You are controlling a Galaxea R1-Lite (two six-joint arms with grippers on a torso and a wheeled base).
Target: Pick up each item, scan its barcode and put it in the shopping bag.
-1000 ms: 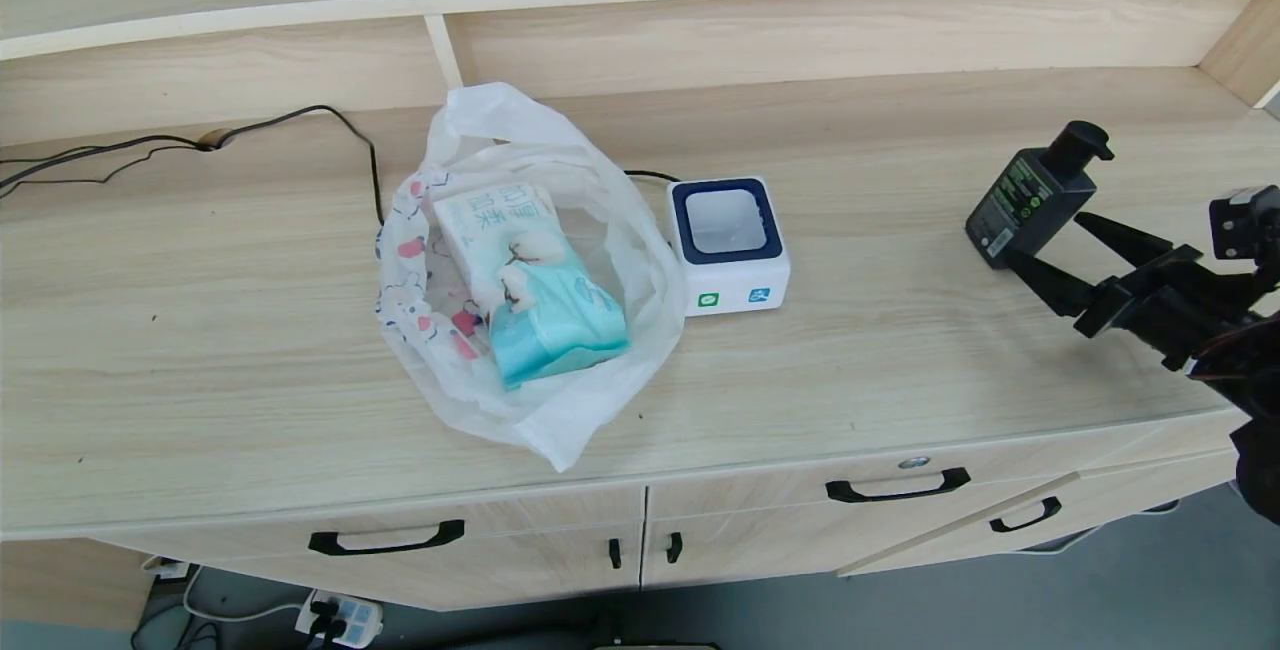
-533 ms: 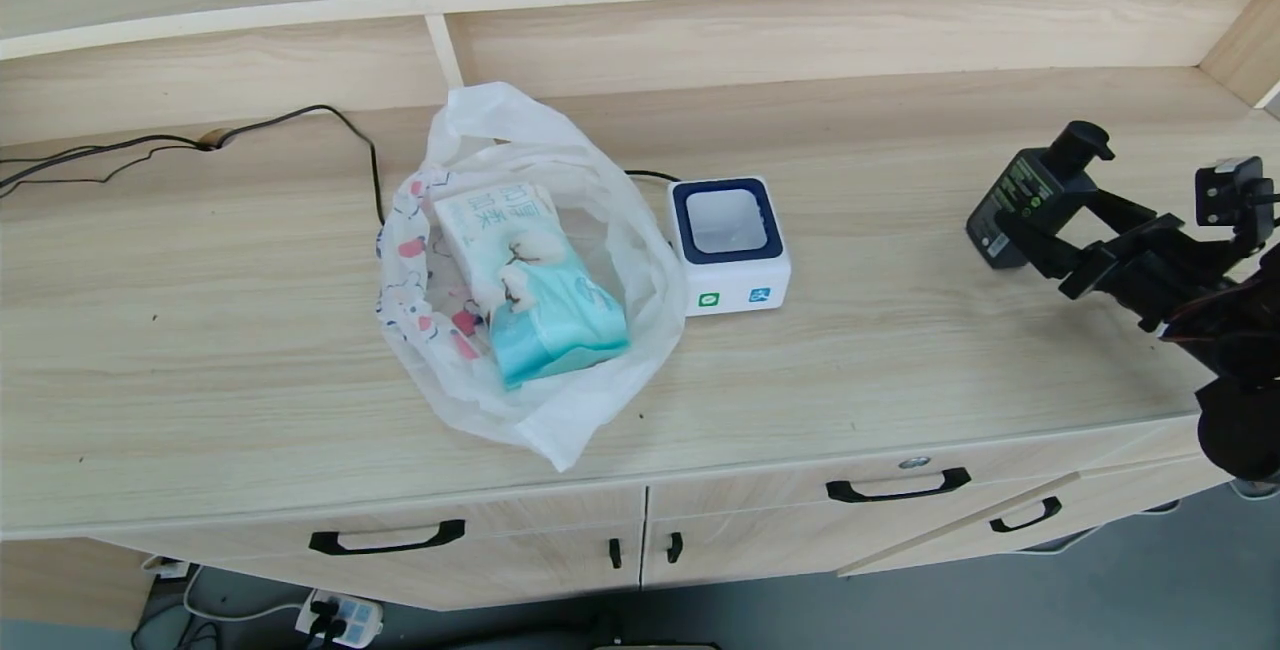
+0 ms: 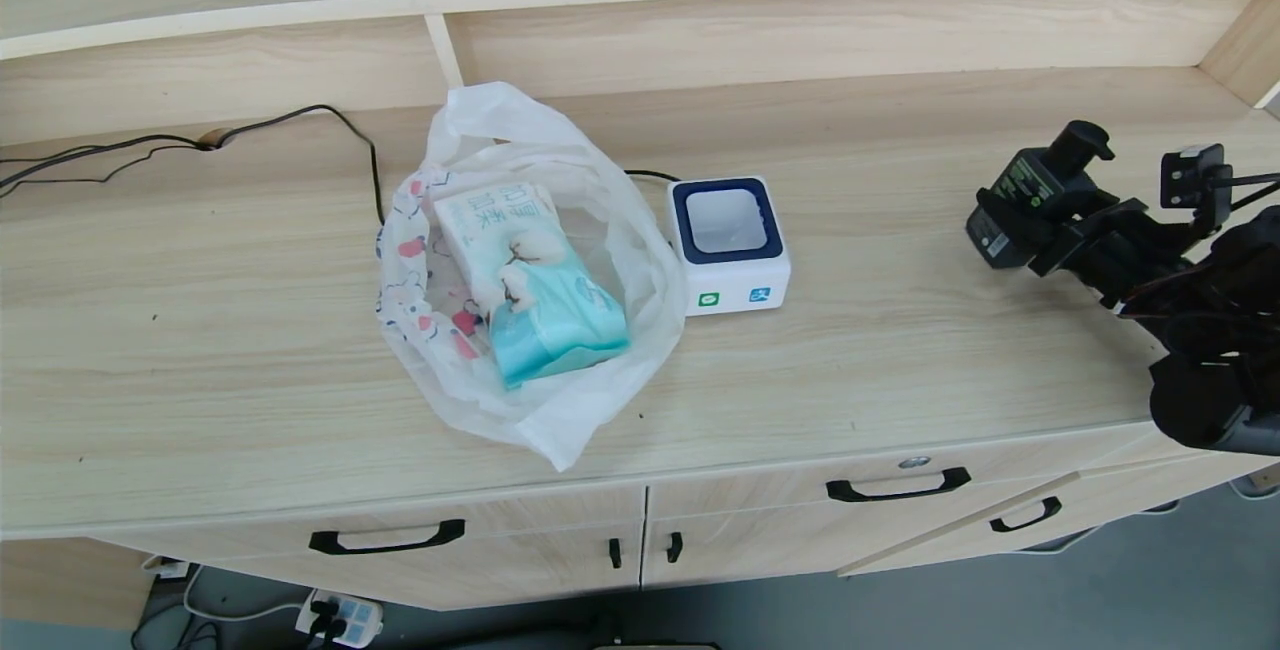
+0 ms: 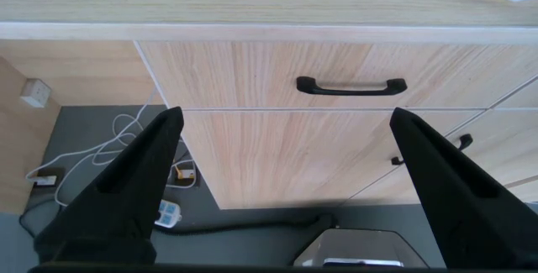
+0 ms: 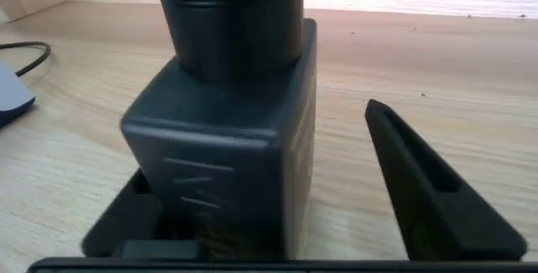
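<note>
Our right gripper [image 3: 1012,230] straddles the black pump bottle [image 3: 1030,178], jaws spread, poised to grasp it for scanning, while our left gripper [image 4: 286,115] hangs open by the drawers [image 4: 252,151].

The right arm [image 3: 1190,330] was matte black all over, built from chunky rounded segments, and the nearest joint [image 3: 1200,400] was a fat, smooth drum. A small black box [image 3: 1195,175] with a pale face sat on a bracket at the wrist, and thin black cables [image 3: 1258,177] ran off from it. A thin reddish wire [image 3: 1150,304] showed among the darker ones. The right gripper [image 3: 1020,225] had long, flat-sided black fingers [image 5: 433,202] with a bevelled edge, narrowing to blunt points. The left gripper [image 4: 286,113] carried the same plain black, wedge-shaped fingers [image 4: 126,193].
</note>
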